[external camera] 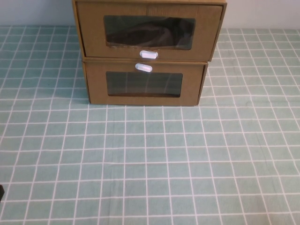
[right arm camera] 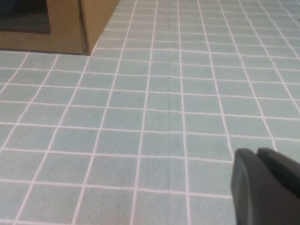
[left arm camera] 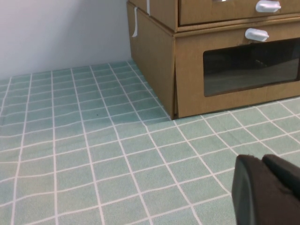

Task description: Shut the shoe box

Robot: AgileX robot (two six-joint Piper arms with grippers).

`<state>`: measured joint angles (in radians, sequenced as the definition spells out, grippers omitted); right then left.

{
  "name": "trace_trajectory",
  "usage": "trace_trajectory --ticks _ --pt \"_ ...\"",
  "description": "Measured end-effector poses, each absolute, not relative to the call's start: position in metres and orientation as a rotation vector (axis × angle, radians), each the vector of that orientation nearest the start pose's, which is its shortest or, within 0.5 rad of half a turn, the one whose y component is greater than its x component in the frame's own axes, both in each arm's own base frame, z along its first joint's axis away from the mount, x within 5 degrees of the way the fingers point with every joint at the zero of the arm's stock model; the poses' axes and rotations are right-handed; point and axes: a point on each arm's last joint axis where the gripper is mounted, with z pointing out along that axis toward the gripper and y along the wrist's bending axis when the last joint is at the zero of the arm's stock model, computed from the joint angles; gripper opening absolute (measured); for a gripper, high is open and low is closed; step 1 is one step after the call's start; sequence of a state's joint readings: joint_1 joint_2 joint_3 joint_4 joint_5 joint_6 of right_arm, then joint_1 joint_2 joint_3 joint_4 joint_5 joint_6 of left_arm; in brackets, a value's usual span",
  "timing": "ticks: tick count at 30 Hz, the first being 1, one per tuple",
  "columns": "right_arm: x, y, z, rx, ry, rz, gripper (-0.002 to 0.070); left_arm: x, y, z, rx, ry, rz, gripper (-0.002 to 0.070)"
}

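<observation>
The shoe box (external camera: 149, 32) is the upper of two stacked brown cardboard drawers at the back middle of the table. Its front has a wide clear window, with a small white pull tab (external camera: 148, 54) below it. The front stands a little forward of the drawer beneath. Part of it shows in the left wrist view (left arm camera: 220, 13). My left gripper (left arm camera: 261, 158) is shut and empty, low over the cloth, well in front and left of the boxes. My right gripper (right arm camera: 257, 152) is shut and empty, low over the cloth, in front and right of them.
The lower cardboard drawer (external camera: 144, 85) has its white tab (external camera: 143, 67) above its window and sits flush. A green checked cloth (external camera: 150, 159) covers the table. A pale wall (left arm camera: 61, 33) stands behind the boxes.
</observation>
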<state>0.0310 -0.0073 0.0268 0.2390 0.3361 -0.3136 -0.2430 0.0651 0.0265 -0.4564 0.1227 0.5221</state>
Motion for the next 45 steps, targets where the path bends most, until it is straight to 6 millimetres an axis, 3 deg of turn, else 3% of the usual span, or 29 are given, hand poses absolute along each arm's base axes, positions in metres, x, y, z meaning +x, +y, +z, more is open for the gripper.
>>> trace_trajectory --ticks 25,32,45 --pt "0.053 0.009 0.174 -0.163 1.84 0.043 -0.0011 0.059 -0.018 0.192 0.326 1.635 -0.128 -0.0005" --pt "0.053 0.009 0.174 -0.163 1.84 0.043 -0.0011 0.059 -0.009 0.196 0.17 1.598 -0.073 -0.0005" --pt "0.053 0.009 0.173 -0.164 1.84 0.043 -0.0011 0.052 -0.005 0.171 0.144 1.869 -0.011 -0.0005"
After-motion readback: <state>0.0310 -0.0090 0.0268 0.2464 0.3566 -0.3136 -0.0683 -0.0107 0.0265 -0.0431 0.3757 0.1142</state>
